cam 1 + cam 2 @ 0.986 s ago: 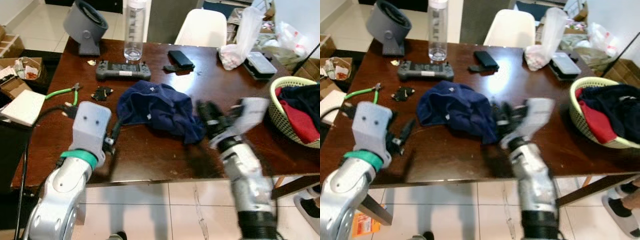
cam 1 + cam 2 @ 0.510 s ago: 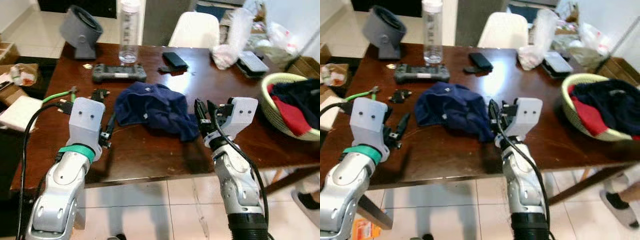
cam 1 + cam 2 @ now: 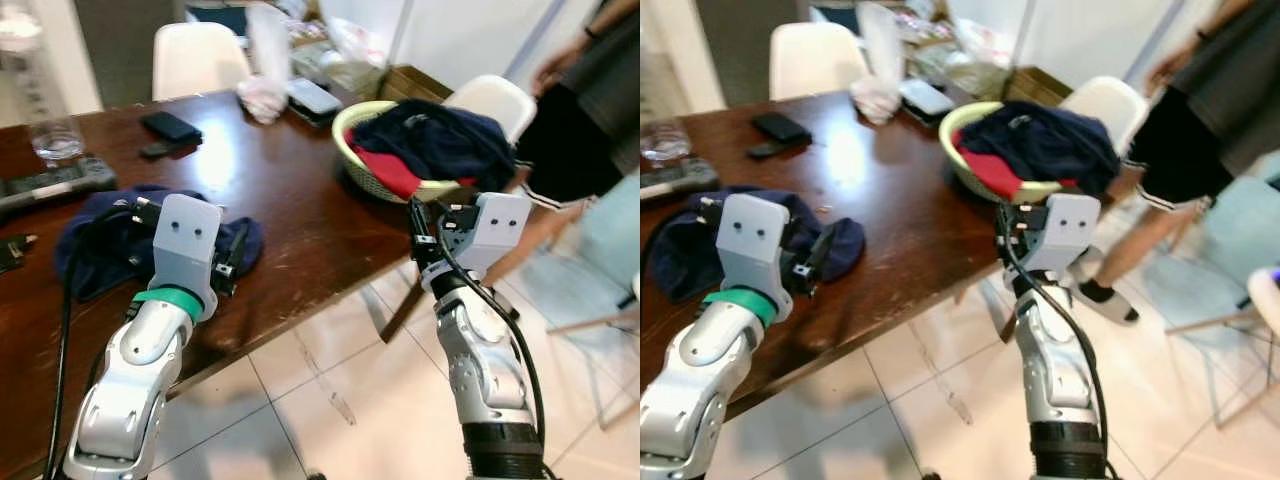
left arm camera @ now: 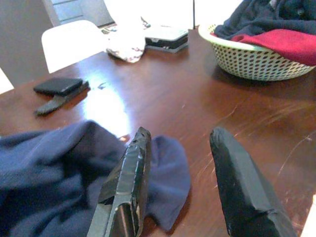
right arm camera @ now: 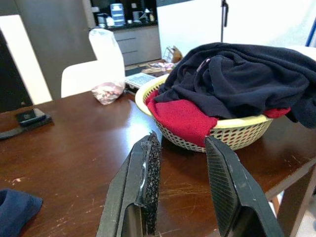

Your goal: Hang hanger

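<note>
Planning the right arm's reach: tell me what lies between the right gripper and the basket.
In the right wrist view, bare brown table lies between the open right gripper and the basket; nothing stands there.

One dark brown wooden desk point(image 3: 300, 215) carries one yellow woven plastic basket point(image 3: 362, 172) heaped with two garments, one dark navy point(image 3: 440, 140) and one red point(image 3: 392, 170). One crumpled navy blue cloth point(image 3: 95, 250) lies on the wood. Two white moulded chairs point(image 3: 200, 55) point(image 3: 492, 95) stand around it. One person in dark clothing point(image 3: 585, 95) stands nearby.
</note>
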`<state>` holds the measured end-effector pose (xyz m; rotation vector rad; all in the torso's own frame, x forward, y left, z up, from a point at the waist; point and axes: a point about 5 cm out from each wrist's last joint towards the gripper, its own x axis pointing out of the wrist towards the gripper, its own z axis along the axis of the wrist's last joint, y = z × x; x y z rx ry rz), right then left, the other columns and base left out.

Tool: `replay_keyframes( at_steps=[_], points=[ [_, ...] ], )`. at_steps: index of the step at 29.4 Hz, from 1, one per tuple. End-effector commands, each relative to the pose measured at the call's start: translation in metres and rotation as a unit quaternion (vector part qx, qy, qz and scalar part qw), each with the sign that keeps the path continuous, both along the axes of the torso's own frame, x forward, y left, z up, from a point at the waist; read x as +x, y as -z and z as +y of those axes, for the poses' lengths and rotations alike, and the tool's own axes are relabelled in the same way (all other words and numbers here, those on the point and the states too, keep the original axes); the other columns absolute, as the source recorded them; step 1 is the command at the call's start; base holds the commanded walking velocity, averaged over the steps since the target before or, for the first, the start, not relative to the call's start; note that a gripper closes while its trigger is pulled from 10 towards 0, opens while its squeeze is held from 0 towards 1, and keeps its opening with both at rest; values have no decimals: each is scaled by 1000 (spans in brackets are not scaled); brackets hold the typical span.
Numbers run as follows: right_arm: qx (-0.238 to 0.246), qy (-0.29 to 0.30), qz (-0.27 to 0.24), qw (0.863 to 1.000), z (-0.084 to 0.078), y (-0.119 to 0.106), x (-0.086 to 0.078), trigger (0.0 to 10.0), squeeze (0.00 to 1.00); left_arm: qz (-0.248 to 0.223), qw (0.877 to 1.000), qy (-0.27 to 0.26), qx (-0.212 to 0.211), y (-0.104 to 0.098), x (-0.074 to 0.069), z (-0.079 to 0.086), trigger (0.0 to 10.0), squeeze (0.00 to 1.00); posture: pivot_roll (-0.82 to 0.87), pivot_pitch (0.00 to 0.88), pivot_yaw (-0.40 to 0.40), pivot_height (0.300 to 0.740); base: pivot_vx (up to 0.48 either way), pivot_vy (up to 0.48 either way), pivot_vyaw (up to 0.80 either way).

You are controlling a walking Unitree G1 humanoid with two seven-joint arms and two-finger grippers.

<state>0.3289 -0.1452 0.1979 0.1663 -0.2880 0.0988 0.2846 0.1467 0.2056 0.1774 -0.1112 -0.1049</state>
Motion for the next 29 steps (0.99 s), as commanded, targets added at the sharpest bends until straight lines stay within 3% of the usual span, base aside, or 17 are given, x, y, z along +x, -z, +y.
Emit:
replay_keyframes(
  at_steps=[1,24,29],
  points=[
    [0,10,6,1000,-4,3,0,10000,0,8,1000,-1,3,4,-1,-1,10000,0,78,60,-13,740,0,0,-800],
    [-3,19,3,1000,-7,1,1,10000,0,9,1000,3,3,5,0,-3,10000,0,74,65,-8,740,0,0,-800],
    [-1,13,-13,1000,-2,-10,2,10000,0,4,1000,10,-5,3,0,-5,10000,0,74,63,-2,740,0,0,-800]
  ],
)
